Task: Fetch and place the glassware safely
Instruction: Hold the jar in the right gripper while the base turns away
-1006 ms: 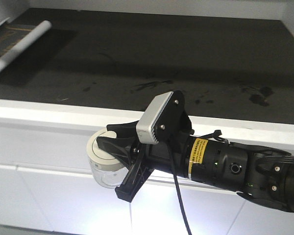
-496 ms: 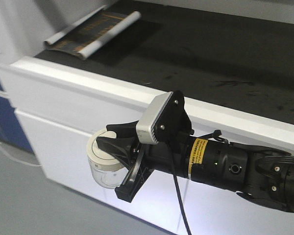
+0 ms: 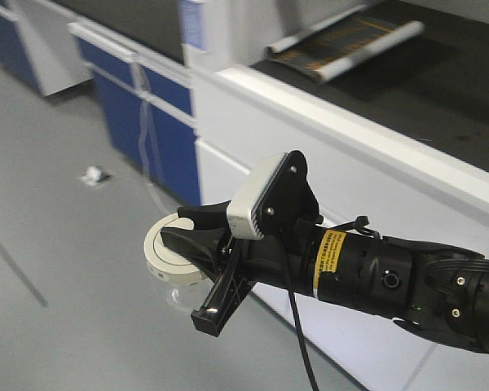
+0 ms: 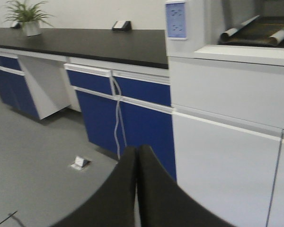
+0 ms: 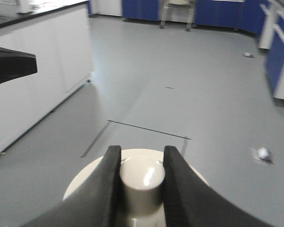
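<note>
So the right gripper (image 5: 141,158) has the jar (image 3: 176,287) clamped by the knob (image 5: 142,178) on its lid (image 3: 169,254), one finger on either side of the knob with no gap showing. From the front view the jar hangs out in the air over the grey floor (image 3: 57,252), lid up and facing the camera a bit. The clear glass body below it is pretty hard to make out against the floor. It's not resting on anything, and it sits just off the near-left side of the white bench (image 3: 326,163).

The left gripper (image 4: 137,152) is pinched narrow, fingers touching each other with nothing between them.

Background stuff: the bench has a dark top with a rolled sheet (image 3: 354,41) lying at the far end. Blue cabinets (image 3: 167,134) run along the far left, with a pale cable (image 4: 117,118) dangling down the front of one. There's a small white scrap (image 3: 93,173) on the floor in front of them. The left wrist view also catches a potted plant (image 4: 26,18) way off on the far-left countertop. The right wrist view is blurry, so I can't read any marking on the lid rim.
</note>
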### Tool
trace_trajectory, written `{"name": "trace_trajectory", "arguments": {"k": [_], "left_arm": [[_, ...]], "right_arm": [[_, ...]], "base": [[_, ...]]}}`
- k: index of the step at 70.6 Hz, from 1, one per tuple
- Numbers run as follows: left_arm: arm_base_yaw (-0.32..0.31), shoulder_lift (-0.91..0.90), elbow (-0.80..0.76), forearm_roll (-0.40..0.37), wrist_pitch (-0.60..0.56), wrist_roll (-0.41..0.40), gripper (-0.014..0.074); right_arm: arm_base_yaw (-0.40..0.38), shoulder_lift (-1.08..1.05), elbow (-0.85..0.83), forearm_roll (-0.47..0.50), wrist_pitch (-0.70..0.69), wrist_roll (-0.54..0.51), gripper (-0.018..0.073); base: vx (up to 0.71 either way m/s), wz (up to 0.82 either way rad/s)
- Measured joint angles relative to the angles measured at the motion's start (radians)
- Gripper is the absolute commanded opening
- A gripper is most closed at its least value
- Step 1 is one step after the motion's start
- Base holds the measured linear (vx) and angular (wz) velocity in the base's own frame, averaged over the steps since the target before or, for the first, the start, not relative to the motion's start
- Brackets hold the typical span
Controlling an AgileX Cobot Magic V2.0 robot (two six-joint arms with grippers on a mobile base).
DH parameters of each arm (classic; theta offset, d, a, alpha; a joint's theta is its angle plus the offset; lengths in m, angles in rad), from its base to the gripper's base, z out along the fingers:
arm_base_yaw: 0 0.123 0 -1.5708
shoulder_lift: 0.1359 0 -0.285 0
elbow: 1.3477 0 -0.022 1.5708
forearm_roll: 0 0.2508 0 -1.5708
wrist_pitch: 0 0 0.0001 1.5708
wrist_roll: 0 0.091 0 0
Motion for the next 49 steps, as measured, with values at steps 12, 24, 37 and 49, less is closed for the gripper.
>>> {"name": "trace_trajectory", "arguments": {"k": [12, 24, 37, 49], "left_arm": [[0.000, 0.000, 0.000, 0.000, 0.000, 0.000, -0.0007], [0.000, 0.000, 0.000, 0.000, 0.000, 0.000, -0.0007], [0.000, 0.000, 0.000, 0.000, 0.000, 0.000, -0.0007], [0.000, 0.000, 0.000, 0.000, 0.000, 0.000, -0.0007]], "right_arm": [[0.000, 0.000, 0.000, 0.000, 0.000, 0.000, -0.0003], [0.000, 0.000, 0.000, 0.000, 0.000, 0.000, -0.0003], [0.001, 0.000, 0.000, 0.000, -0.001, 0.000, -0.0003], [0.001, 0.000, 0.000, 0.000, -0.001, 0.000, -0.0003]], "base": [[-0.10, 0.80], [-0.05, 0.86], [-0.01, 0.83], [0.05, 0.59]]}}
